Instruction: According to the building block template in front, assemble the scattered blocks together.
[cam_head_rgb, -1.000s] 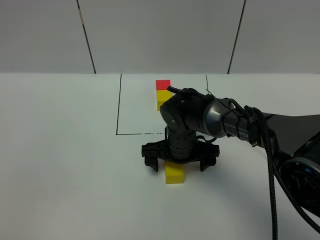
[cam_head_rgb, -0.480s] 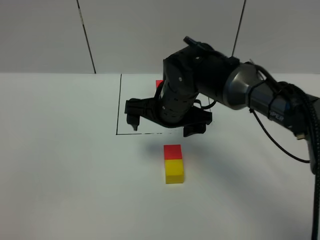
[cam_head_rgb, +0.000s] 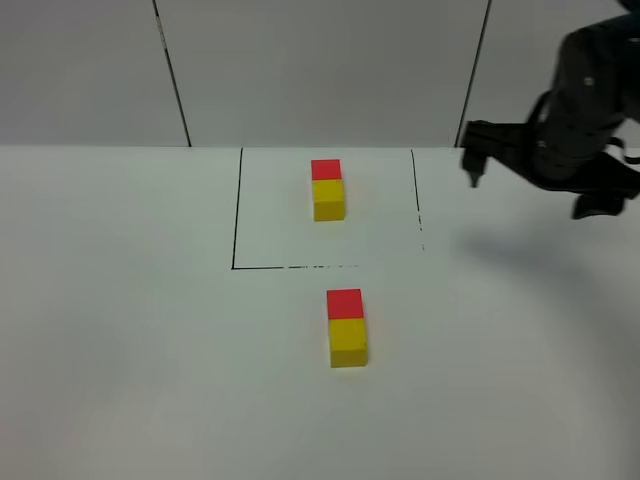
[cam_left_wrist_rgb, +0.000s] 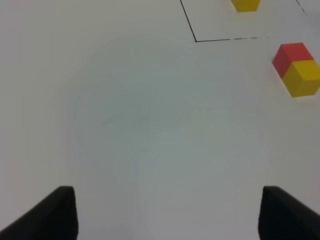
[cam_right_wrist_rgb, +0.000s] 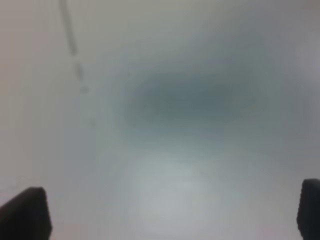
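The building block template (cam_head_rgb: 328, 190), a red cube behind a yellow one, sits inside the black drawn frame (cam_head_rgb: 237, 210). The scattered blocks lie just in front of that frame: the red cube (cam_head_rgb: 345, 303) touches the yellow cube (cam_head_rgb: 348, 342) in the same row order. They also show in the left wrist view, red cube (cam_left_wrist_rgb: 290, 54) and yellow cube (cam_left_wrist_rgb: 305, 77). My right gripper (cam_head_rgb: 528, 195) hovers open and empty at the far right, well away from both pairs. My left gripper (cam_left_wrist_rgb: 170, 215) is open over bare table, with nothing between its fingers.
The white table (cam_head_rgb: 130, 330) spreads wide around the blocks. A grey panelled wall (cam_head_rgb: 320, 70) rises behind it. The right wrist view is blurred and shows only table, a shadow and a dashed frame line (cam_right_wrist_rgb: 75, 50). The template's yellow cube (cam_left_wrist_rgb: 245, 4) peeks into the left wrist view.
My right gripper rose off the scattered blocks and swung away to the far right, staying open. The red cube is left against the yellow one.
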